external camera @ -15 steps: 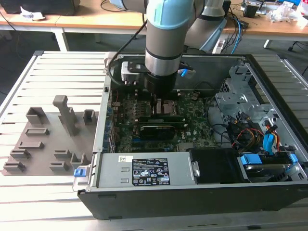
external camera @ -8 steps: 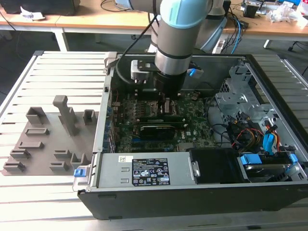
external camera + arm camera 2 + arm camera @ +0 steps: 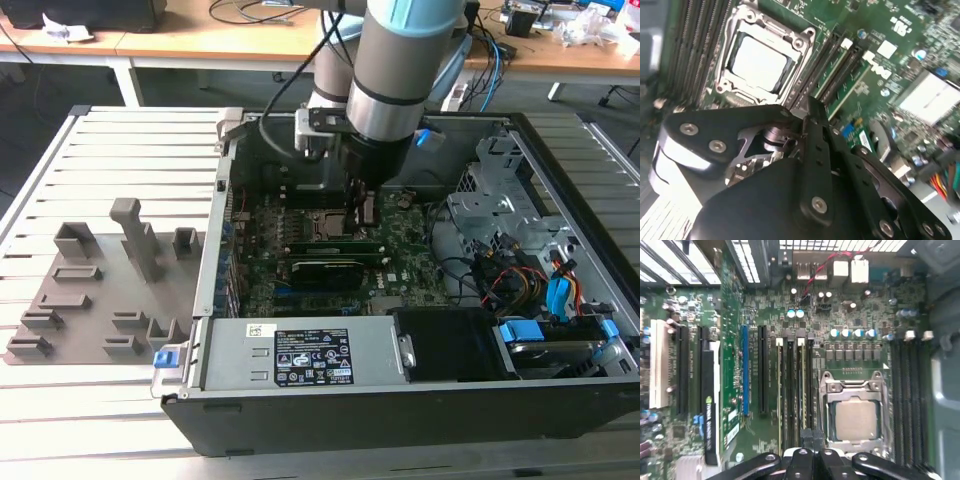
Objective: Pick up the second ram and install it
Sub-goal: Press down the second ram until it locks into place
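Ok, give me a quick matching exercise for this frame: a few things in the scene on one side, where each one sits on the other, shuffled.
Things:
1. gripper
2. CPU
3. grey holder tray
4. power supply

Places:
a. on the slatted table, on the exterior view's left of the case
b. along the near edge of the case
c. in its socket on the motherboard
d. down inside the case, over the memory slots beside the CPU socket

Pairs: 1-d, 2-c, 3-a, 4-b
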Robot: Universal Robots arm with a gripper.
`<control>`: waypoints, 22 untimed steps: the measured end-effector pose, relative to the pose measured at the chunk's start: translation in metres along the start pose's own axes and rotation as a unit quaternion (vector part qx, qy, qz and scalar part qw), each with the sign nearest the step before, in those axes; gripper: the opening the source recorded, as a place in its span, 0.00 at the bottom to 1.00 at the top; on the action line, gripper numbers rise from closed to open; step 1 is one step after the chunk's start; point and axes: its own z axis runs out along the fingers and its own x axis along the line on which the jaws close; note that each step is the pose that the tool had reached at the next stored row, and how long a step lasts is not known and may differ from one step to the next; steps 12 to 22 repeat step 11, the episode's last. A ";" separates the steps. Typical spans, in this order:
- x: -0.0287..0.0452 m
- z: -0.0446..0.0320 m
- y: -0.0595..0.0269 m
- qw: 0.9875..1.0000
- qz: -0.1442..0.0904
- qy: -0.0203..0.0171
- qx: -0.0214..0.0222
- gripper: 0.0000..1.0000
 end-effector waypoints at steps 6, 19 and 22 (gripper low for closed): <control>-0.0021 -0.0386 0.0024 1.000 0.000 -0.001 0.000 0.10; -0.0021 -0.0387 0.0024 1.000 0.000 -0.001 0.000 0.10; -0.0021 -0.0387 0.0024 1.000 0.000 -0.001 0.000 0.10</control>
